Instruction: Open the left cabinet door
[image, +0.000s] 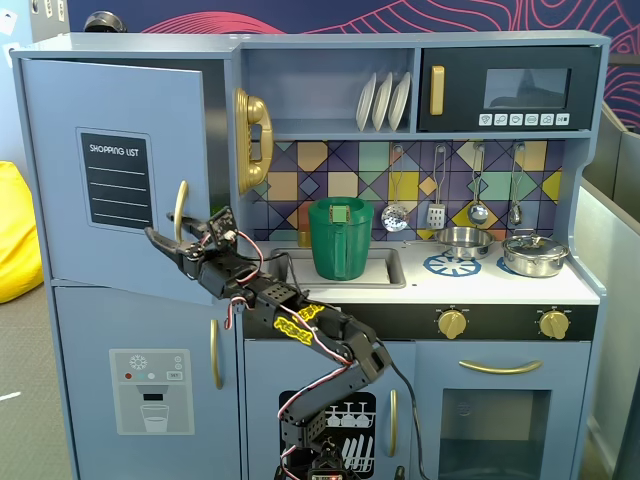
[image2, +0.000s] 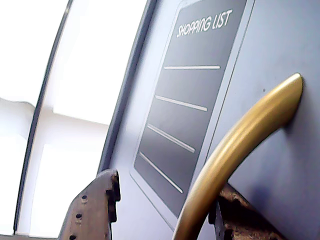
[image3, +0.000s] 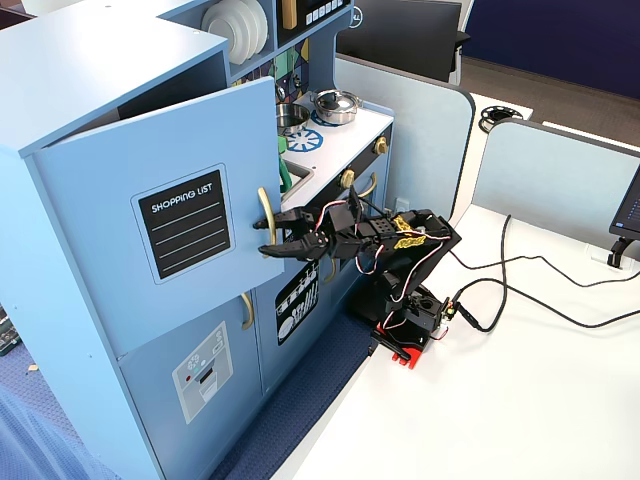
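The left cabinet door (image: 110, 120) is light blue with a black "SHOPPING LIST" panel (image: 115, 180) and a curved gold handle (image: 180, 212). It stands ajar, its handle edge swung out from the cabinet, as a fixed view shows (image3: 100, 180). My gripper (image: 168, 245) is open and straddles the lower part of the handle (image3: 266, 215). In the wrist view the handle (image2: 240, 145) runs just in front of the right finger (image2: 245, 217), while the left finger (image2: 95, 210) stands well apart from it. The gripper (image2: 165, 212) does not clamp the handle.
Below is a blue door with a grey dispenser panel (image: 150, 390), and to its right a small door with a dishwasher picture (image: 345, 425). A green pitcher (image: 340, 238) stands in the sink and a gold phone (image: 252, 140) hangs by the door. The arm's base stands on a white table (image3: 520, 400) with cables.
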